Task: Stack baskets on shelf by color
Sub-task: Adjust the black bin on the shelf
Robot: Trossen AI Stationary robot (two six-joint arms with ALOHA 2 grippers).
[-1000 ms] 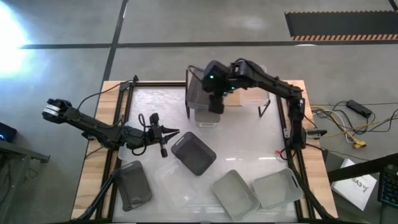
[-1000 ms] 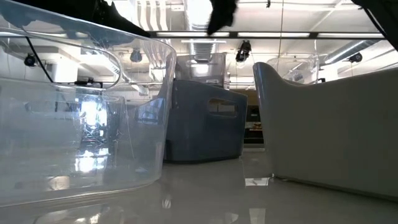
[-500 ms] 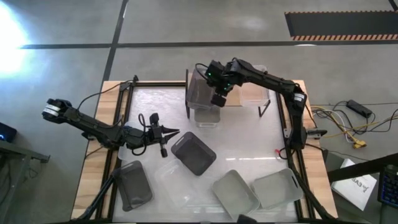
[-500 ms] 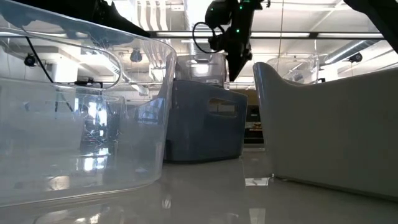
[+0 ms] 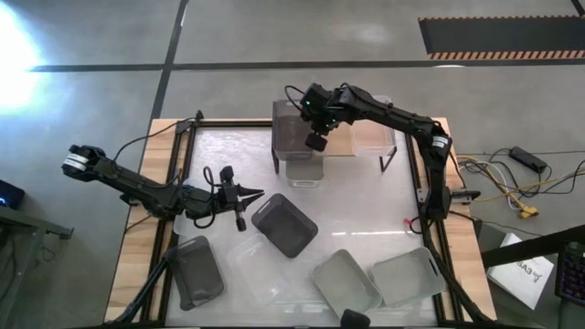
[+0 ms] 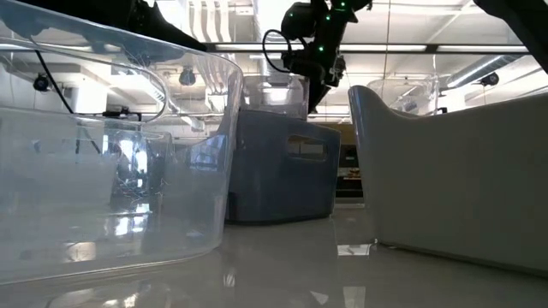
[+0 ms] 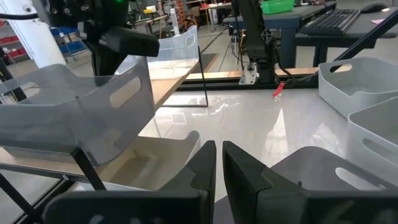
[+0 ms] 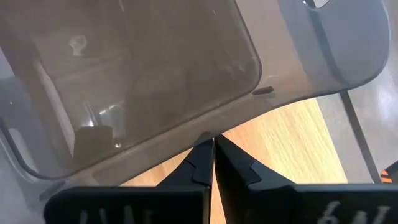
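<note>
Up at the far side of the table [image 5: 402, 219], the right gripper [image 5: 316, 140] hangs over the shelf [image 5: 366, 139], its fingers pressed together with nothing clearly between them, tips just at the rim of the dark grey basket [image 5: 294, 133] sitting on the shelf's left end. The right wrist view looks straight down into that basket [image 8: 130, 81], with the light wood board [image 8: 280, 143] showing past its edge. From the low view the gripper [image 6: 318, 75] sits above the baskets at the back. A light grey basket [image 5: 302, 171] lies partly beneath the shelf at the same end, and a clear one [image 5: 375, 125] rests on the shelf's right part. Over on the left, the left gripper [image 5: 254, 194] waits raised near the table's left side, fingers closed and empty, pointing at a second dark grey basket [image 5: 284, 225] lying at an angle mid-table. Along the near edge: a third dark grey basket [image 5: 197, 270] at the left, a clear basket [image 5: 258, 274] beside it, and two light grey baskets, one [image 5: 346, 284] and the other [image 5: 408, 277], side by side toward the right.
</note>
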